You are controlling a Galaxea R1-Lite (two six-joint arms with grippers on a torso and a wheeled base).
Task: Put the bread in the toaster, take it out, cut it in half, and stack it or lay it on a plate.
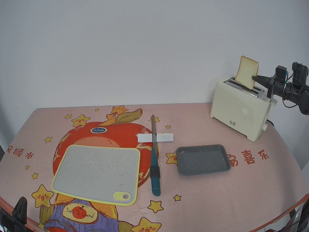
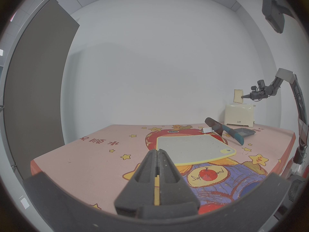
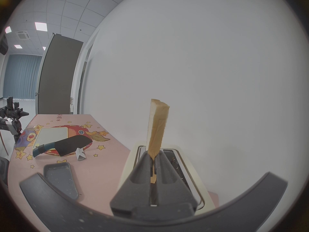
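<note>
1. Table [image 1: 225,203]: pink printed cloth, carrying all items below.

2. Board [image 1: 96,173]: lies flat at near left.

3. Toaster [image 1: 239,113]: stands at far right. The head view gives its cream side and the metal top. The right wrist view looks down along the two slots.

4. Plate [image 1: 202,160]: grey, rectangular, right of centre, between board and toaster, apart from both.

5. Knife [image 1: 154,158]: lies between board and plate, long axis near to far, teal handle near, blade far. From the head it shows as a thin line. The left wrist view shows the broad dark side of the blade, so it stands on edge. The blade crosses a white rest [image 1: 164,137].

6. Bread [image 1: 247,71]: one slice, upright over the toaster's top, long axis vertical, top leaning slightly right. The head view shows its broad pale face, turned near-left. The right wrist view shows it edge-on, crust toward the camera. Whether its lower edge is inside a slot or just above cannot be told.

7. Right gripper [image 1: 254,78]: comes in level from the right, fingers [image 3: 138,174] clamped on the slice's lower right corner.

8. Left gripper [image 2: 157,155]: at the table's near left edge, fingers [image 2: 146,168] pressed together.
</note>
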